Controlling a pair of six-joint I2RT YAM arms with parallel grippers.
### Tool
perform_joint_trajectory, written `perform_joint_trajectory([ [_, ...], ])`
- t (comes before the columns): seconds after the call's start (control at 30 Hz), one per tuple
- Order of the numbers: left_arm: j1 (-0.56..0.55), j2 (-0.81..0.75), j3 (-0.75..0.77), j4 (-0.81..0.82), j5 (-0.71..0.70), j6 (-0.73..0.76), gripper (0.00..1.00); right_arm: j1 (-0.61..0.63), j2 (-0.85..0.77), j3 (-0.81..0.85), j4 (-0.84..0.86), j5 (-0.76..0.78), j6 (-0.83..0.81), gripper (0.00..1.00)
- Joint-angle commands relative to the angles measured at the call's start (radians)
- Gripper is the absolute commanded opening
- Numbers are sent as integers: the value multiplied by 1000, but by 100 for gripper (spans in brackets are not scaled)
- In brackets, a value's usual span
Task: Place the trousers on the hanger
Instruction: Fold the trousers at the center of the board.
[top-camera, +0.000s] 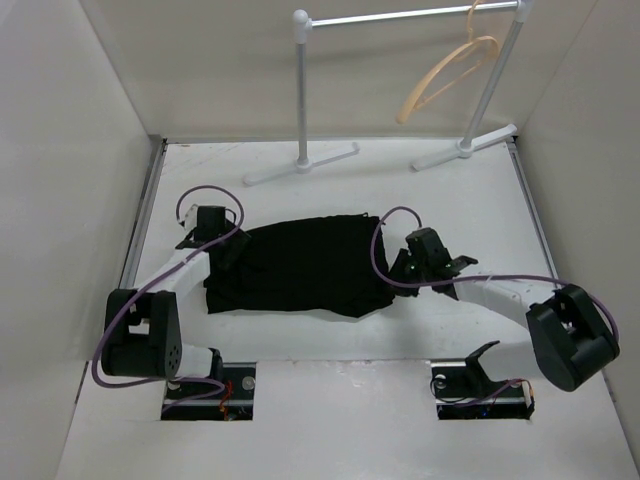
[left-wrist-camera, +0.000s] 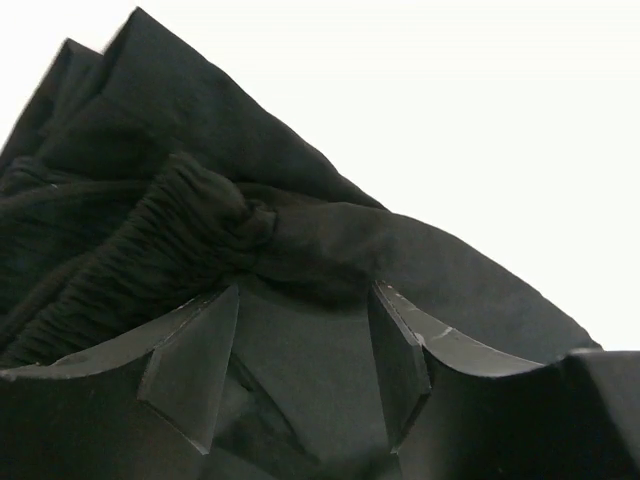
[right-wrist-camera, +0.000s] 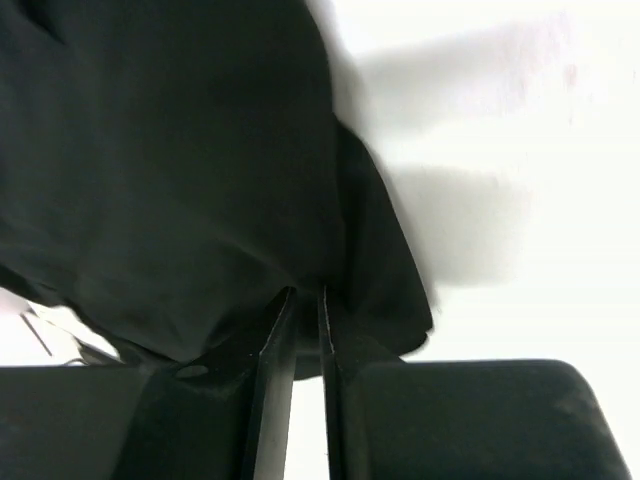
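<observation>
The trousers (top-camera: 300, 265) lay bunched in the middle of the bench (top-camera: 400, 195), between the two arms, with the left pincer (top-camera: 227, 256) at their left edge and the right pincer (top-camera: 398, 271) at their right edge. Behind them, at the far side of the bench, stood the rail (top-camera: 400, 17) on its feet. The hanger (top-camera: 450, 72) hung from the rail's right end, well apart from the trousers.
</observation>
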Motion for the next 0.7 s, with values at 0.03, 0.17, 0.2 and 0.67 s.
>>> perform_joint_trajectory([
  [0.03,34,-13,-46,54,3,16,52,29,-13,-47,35,61,25,22],
  [0.17,51,-43,-49,46,8,15,52,29,-13,-58,7,97,23,25],
  [0.2,51,-60,-43,40,12,15,53,29,-38,-52,-11,103,20,27],
  [0.67,-117,-217,124,-87,15,44,49,-119,-180,581,-208,83,-193,17],
])
